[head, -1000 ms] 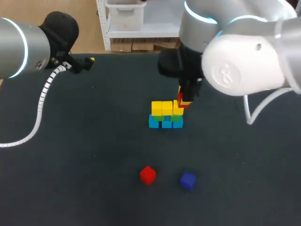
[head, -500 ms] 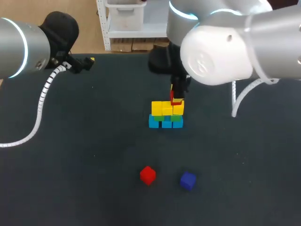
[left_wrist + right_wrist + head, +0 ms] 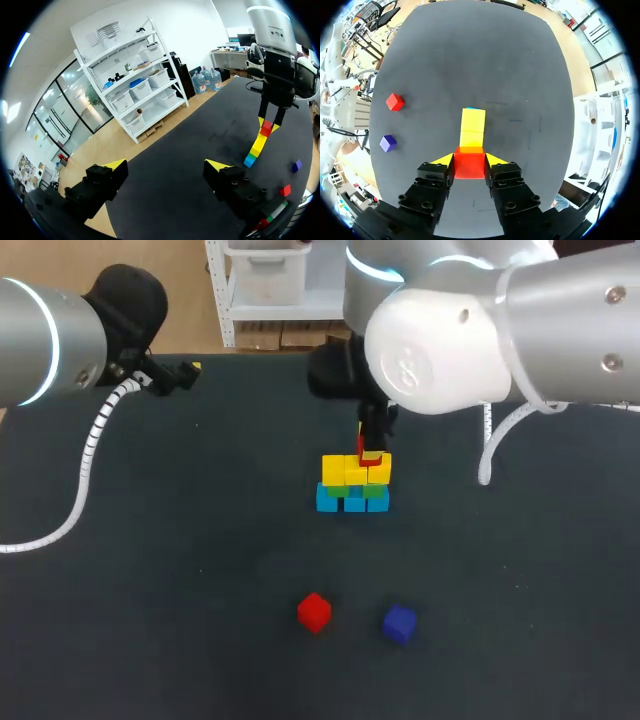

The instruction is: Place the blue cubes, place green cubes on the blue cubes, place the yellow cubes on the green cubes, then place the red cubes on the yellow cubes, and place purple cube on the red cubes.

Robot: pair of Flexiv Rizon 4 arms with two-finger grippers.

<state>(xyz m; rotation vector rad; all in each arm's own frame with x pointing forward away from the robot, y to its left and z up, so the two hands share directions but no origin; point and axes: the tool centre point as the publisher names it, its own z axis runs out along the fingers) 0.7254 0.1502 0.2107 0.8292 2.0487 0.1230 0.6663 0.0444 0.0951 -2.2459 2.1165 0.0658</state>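
Right arm (image 3: 450, 330) swings in toward the stack (image 3: 352, 485) over the last sec. It carries the right gripper (image 3: 371, 447) and its red cube (image 3: 372, 454) from just off the stack's right edge to over the right-end yellow cube (image 3: 380, 470). Left arm, loose cubes & stack: no change.

For the task: blue cubes (image 3: 328, 502), green cubes (image 3: 376, 492) & the yellow layer look done. Red layer is only starting w/ this first cube, prob. in its final lowering. Can't tell whether the cube already rests on the yellow or hangs just above it. Wrist view shows it lined up w/ the yellow row (image 3: 472, 127) ahead.

Claw: right gripper's fingers stand just a cube-width apart, clamped on the red cube from both sides, yellow tips flat vs. its side faces. Fingers appear to touch nothing else.

Left gripper (image 3: 166, 165) sits at the far-left back of the table (image 3: 200, 540), fingers wide apart, empty.

Second red cube (image 3: 314, 611) & purple cube (image 3: 399, 623) lie loose near the table's front, near each other but not touching, well apart from the stack.
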